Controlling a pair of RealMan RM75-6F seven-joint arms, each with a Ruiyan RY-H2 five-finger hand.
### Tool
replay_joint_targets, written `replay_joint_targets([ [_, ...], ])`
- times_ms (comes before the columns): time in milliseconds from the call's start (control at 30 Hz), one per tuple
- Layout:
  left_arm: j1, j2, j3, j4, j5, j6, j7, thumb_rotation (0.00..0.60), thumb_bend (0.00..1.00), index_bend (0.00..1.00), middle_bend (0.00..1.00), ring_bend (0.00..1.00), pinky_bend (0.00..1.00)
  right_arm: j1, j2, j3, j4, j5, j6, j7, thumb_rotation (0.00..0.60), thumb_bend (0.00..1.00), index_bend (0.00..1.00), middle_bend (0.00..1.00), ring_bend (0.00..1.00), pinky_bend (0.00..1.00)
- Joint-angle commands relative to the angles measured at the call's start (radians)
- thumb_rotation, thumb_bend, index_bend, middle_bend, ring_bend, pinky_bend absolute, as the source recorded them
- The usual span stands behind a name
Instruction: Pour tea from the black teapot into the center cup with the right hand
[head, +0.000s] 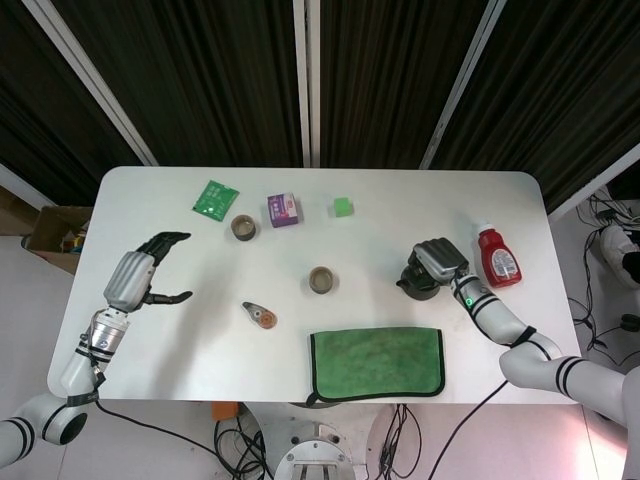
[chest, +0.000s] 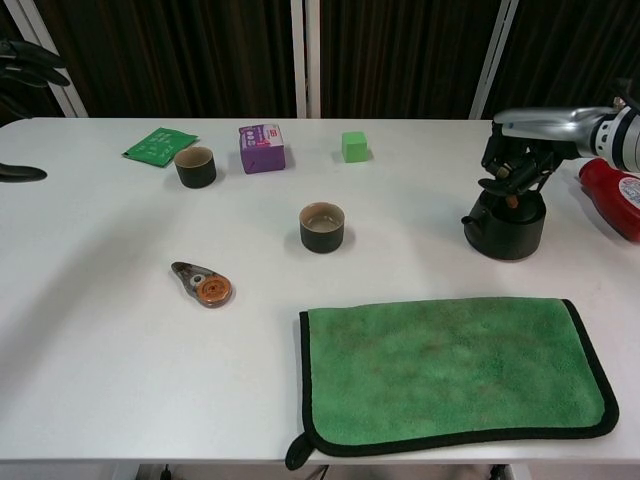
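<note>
Just lifted and set back down: black teapot (chest: 505, 226) stood on the table (chest: 100, 330) at frame right, its top handle gripped by the right hand (chest: 520, 160)'s fingers; center cup (chest: 322, 226) unfilled; left hand (head: 140, 278) held open, empty.

Both arms are silver-grey with black bands at the joints. The left hand (head: 140, 272) and right hand (head: 440, 260) have grey backs and black fingers (head: 170, 238).
</note>
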Motion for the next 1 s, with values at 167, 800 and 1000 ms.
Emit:
replay_joint_targets([
  [167, -0.001, 0.0, 0.0, 0.001, 0.0, 0.0, -0.001, 0.6, 0.06, 0.17, 0.18, 0.16, 0.3, -0.005, 0.002, 0.003, 0.001, -0.001, -0.001, -0.011, 0.589, 0.59, 0.75, 0.8, 0.61, 0.44],
  [800, -0.005, 0.004, -0.001, -0.005, -0.001, -0.007, 0.004, 0.6, 0.06, 0.17, 0.18, 0.16, 0.3, -0.01, 0.018, 0.006, -0.011, -0.002, -0.001, -0.074, 0.584, 0.47, 0.64, 0.67, 0.51, 0.37],
  [1000, -0.006, 0.004, -0.001, -0.005, -0.001, -0.009, 0.007, 0.6, 0.06, 0.17, 0.18, 0.16, 0.3, -0.015, 0.017, 0.008, -0.009, -0.002, 0.0, -0.068, 0.584, 0.42, 0.62, 0.66, 0.5, 0.36],
])
